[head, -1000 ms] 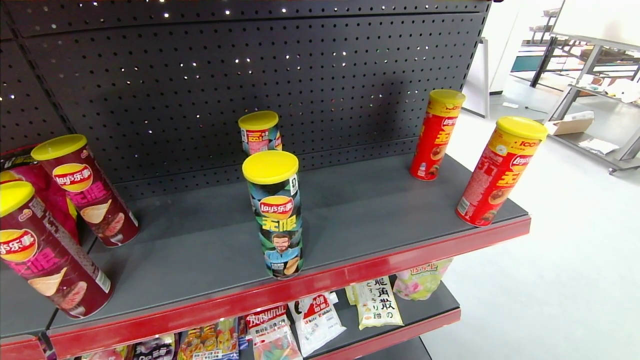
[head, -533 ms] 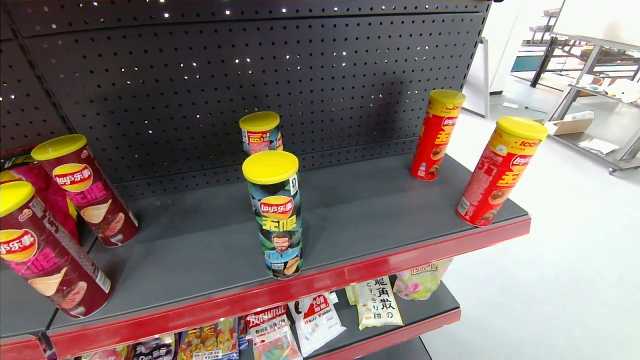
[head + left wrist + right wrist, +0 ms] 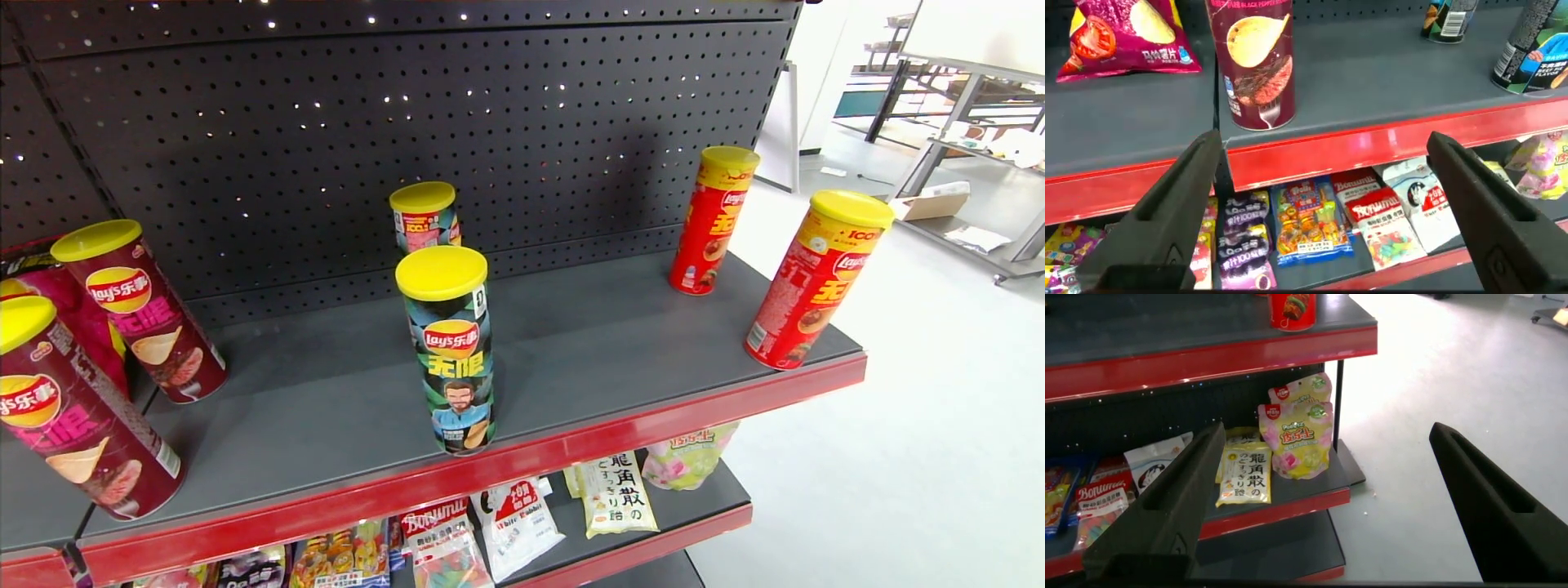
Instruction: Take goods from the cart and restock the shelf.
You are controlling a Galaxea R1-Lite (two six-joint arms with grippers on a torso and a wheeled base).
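The grey shelf [image 3: 343, 392] with a red front edge carries several upright chip cans with yellow lids. Two maroon cans [image 3: 143, 310] stand at the left, a dark can [image 3: 447, 351] at the middle front with another [image 3: 424, 216] behind it, and two red cans [image 3: 812, 278] at the right end. My left gripper [image 3: 1327, 204] is open and empty, facing the shelf's red edge below a maroon can [image 3: 1253, 61]. My right gripper [image 3: 1327, 498] is open and empty, facing the lower shelf's snack bags [image 3: 1294, 437] under a red can [image 3: 1293, 310].
A perforated black back panel [image 3: 408, 122] rises behind the cans. The lower shelf [image 3: 686, 506] holds several snack bags. Grey floor [image 3: 914, 425] lies open right of the shelf end, with metal racks [image 3: 963, 122] farther off.
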